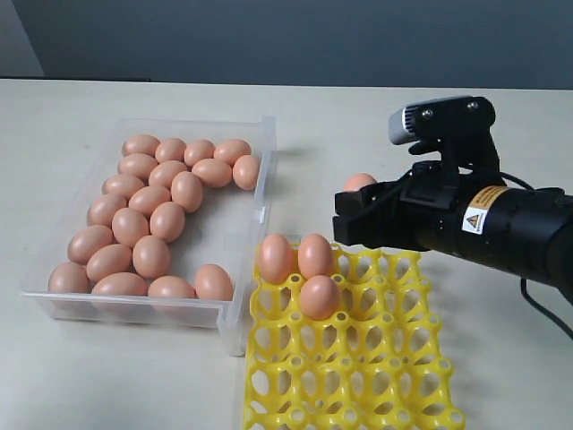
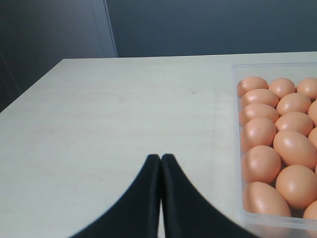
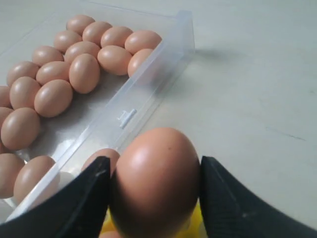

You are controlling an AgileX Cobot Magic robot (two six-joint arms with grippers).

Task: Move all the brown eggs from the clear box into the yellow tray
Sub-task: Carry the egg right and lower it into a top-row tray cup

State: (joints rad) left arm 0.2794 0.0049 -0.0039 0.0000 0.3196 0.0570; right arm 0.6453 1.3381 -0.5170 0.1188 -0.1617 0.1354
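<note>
Several brown eggs (image 1: 167,220) lie in the clear box (image 1: 267,170) on the left of the table. The yellow tray (image 1: 376,358) sits to its right, against the box's near corner. Three eggs (image 1: 315,255) stand in the tray's far left cups. My right gripper (image 1: 351,215) hovers over the tray's far edge, shut on one brown egg (image 3: 156,181) that fills the gap between its black fingers (image 3: 84,198). In the left wrist view my left gripper (image 2: 161,156) is shut and empty over bare table, just outside the box wall (image 2: 237,124). It does not show in the exterior view.
The pale tabletop (image 1: 466,116) stretches behind and to the right of the tray. The right arm's black body (image 1: 501,224) reaches in from the right edge. A dark wall (image 1: 269,36) rises past the table's far edge.
</note>
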